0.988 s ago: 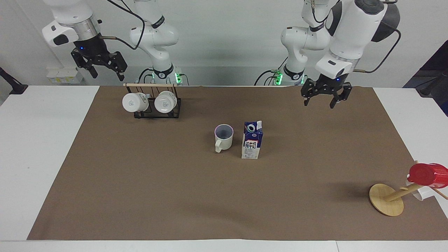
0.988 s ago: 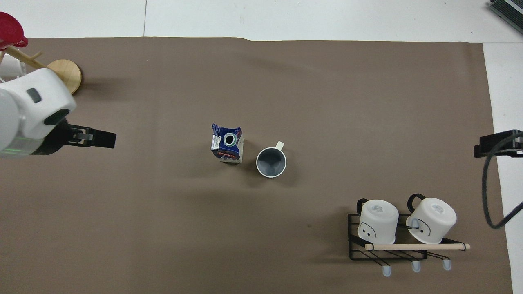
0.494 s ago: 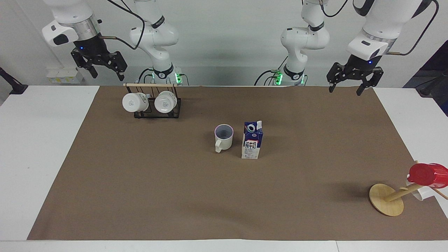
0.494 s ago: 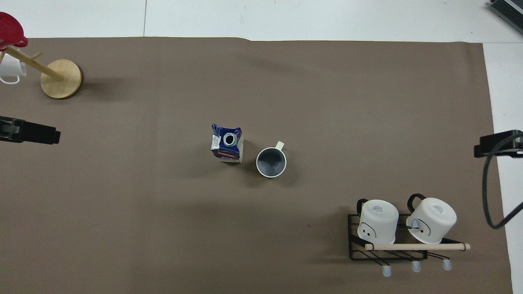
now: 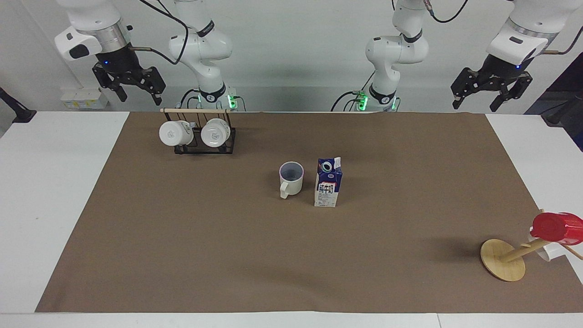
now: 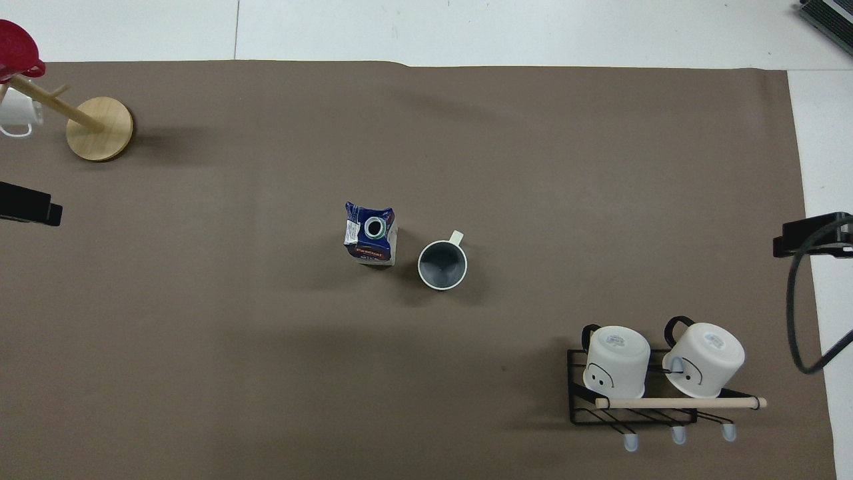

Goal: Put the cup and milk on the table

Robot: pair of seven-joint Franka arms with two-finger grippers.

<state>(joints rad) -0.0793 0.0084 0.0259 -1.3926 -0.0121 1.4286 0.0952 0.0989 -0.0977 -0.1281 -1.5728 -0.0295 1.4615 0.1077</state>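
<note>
Mid-table, on the brown sheet (image 5: 182, 237), cup (image 5: 291, 178) and milk (image 5: 328, 182) stand upright just beside each other, not touching; cup toward the right arm's end, milk toward the left arm's. Cup handle points away from the robots. Milk cap faces up.

Left gripper (image 5: 490, 94) is up in the air over the robot-side edge of the table (image 5: 54, 191), near the corner at the left arm's end. Fingers spread wide, nothing between them. Well apart from both cup and milk.

Right gripper (image 5: 135, 93) hangs over the robot-side edge toward the right arm's corner, fingers also wide and holding nothing. Well apart from the cup too.

Black rack (image 5: 205, 145) sits near the robot-side edge toward the right arm's end, two white cups (image 5: 174, 132) hung on it under a wooden bar. Wooden stand (image 5: 502, 259) with a round base stands upright near the corner away from the robots at the left arm's end, red cup (image 5: 556, 227) on it.

Overhead: only a black tip of each gripper shows at the frame edges, cup (image 6: 442, 265) and milk (image 6: 370, 235) clear of both.
</note>
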